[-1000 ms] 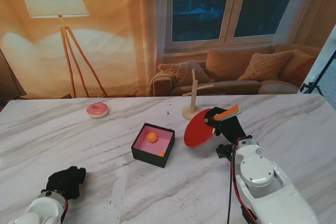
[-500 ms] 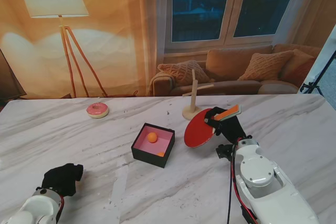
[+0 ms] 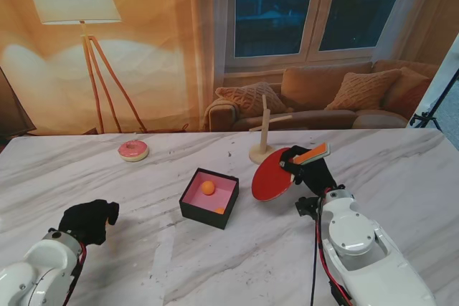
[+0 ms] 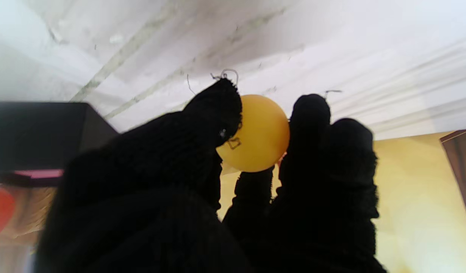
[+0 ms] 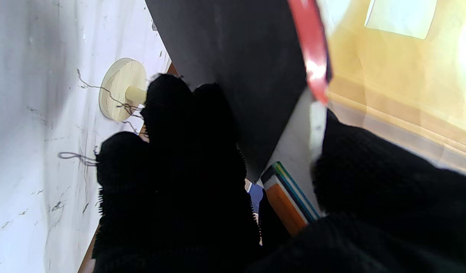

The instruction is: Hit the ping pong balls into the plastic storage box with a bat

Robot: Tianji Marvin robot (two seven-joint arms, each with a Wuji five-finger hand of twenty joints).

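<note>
the left hand [image 3: 90, 221] holds a yellow ball [image 4: 255, 132] pinched between its fingers [image 4: 218, 110], near the left front of the bench [image 3: 401, 170]. the black box [image 3: 209, 197] sits in the middle, with one ball inside [image 3: 208, 188] and maybe a second. the right hand [image 3: 310, 168] grips the red bat [image 3: 272, 179] just right of the box. this looks like the serving step: next, set the ball where the bat can knock it in.

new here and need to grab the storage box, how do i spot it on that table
Start at the marble table and look to its middle, just to the left of the red bat that the right hand holds. The storage box is the square black one with a pink inside and orange balls in it.
</note>
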